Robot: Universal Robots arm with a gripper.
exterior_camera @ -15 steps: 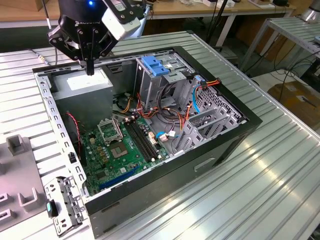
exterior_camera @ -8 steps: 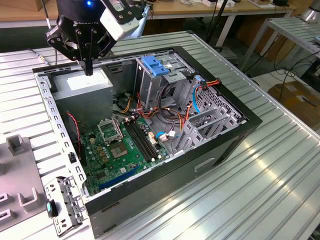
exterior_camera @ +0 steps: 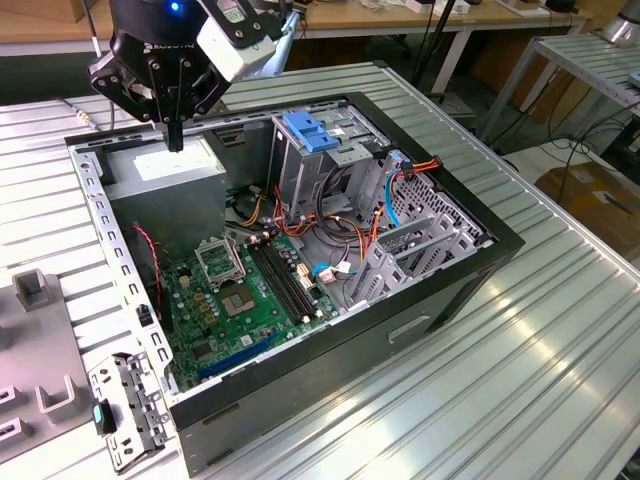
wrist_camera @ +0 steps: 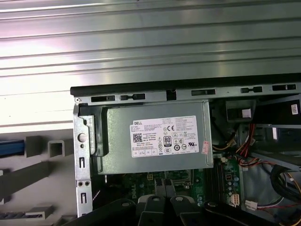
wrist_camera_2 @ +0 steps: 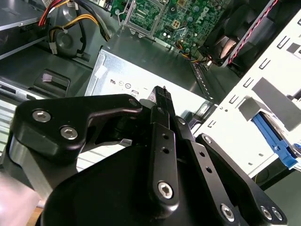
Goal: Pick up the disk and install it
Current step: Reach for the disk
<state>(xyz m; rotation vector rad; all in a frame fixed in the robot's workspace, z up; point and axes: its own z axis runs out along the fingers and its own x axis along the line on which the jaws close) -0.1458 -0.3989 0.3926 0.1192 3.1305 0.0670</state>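
Disk (wrist_camera: pixel 9 148) lies outside the open computer case (exterior_camera: pixel 455 285). Its bright blue rail shows as a strip at the edge of the first wrist view, on the grey fixture (wrist_camera: pixel 51 148) beside the case's perforated side wall. What looks like the same blue rail (wrist_camera_2: pixel 275 141) shows beyond that pale wall in the second wrist view. Nothing is touching it.

The arm's black wrist hangs over the far corner of the case at the exterior view's left, with the gripper (exterior_camera: pixel 175 145) pointing straight down. Its fingers are pressed together into one dark blade with nothing between them. The second wrist view shows the same: the closed tip (wrist_camera_2: pixel 162 90) sits in line with the linkage arms that fan out behind it. In the first wrist view the fingertips (wrist_camera: pixel 155 203) sit side by side over the edge of the green motherboard (wrist_camera: pixel 141 181).

The gripper hangs directly over the silver power supply (exterior_camera: pixel 165 172), above its white label. Whether the tip touches the metal cannot be told. The supply fills that corner of the case, and the motherboard (exterior_camera: pixel 240 295) lies on the case floor beside it.

Well apart from the gripper, toward the exterior view's right, a tall metal cage topped by a blue plastic bracket (exterior_camera: pixel 310 130) stands among orange and red cables. The case rests on a ribbed metal table (exterior_camera: pixel 560 380).
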